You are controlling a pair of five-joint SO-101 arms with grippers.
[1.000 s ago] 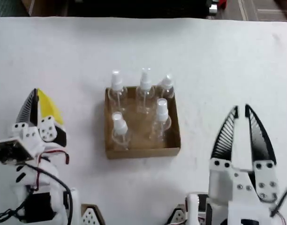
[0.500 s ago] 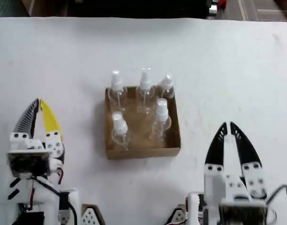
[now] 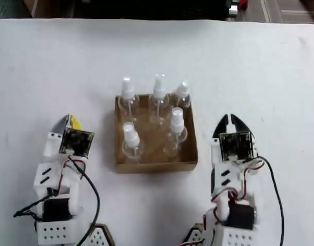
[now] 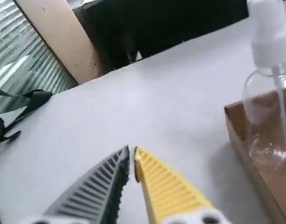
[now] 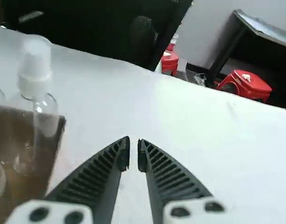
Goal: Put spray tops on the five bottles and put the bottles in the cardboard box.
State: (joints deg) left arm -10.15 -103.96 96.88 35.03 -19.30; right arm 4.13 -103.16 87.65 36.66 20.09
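Note:
The cardboard box (image 3: pixel 156 166) stands mid-table with several clear bottles upright inside, each wearing a white spray top, such as the front-left bottle (image 3: pixel 130 141) and the back-middle bottle (image 3: pixel 158 95). My left gripper (image 3: pixel 69 120), with one grey and one yellow finger, rests left of the box, shut on nothing. Its tips (image 4: pixel 132 155) point ahead at open white table. Right of the box, my right gripper (image 3: pixel 231 121) is shut and empty. Its black fingers (image 5: pixel 132 145) lie beside a bottle (image 5: pixel 34 88) in the box (image 5: pixel 26 144).
White table (image 3: pixel 259 72) runs open on both sides of the box. Its far edge meets a dark room with a wooden panel (image 4: pixel 59 37), black straps (image 4: pixel 21 100) and red stools (image 5: pixel 246 81). Both arm bases sit at the near edge.
Both arms have moved down and inward toward the box. The right gripper's fingers, slightly apart a second ago, have come together, and the left gripper has straightened.

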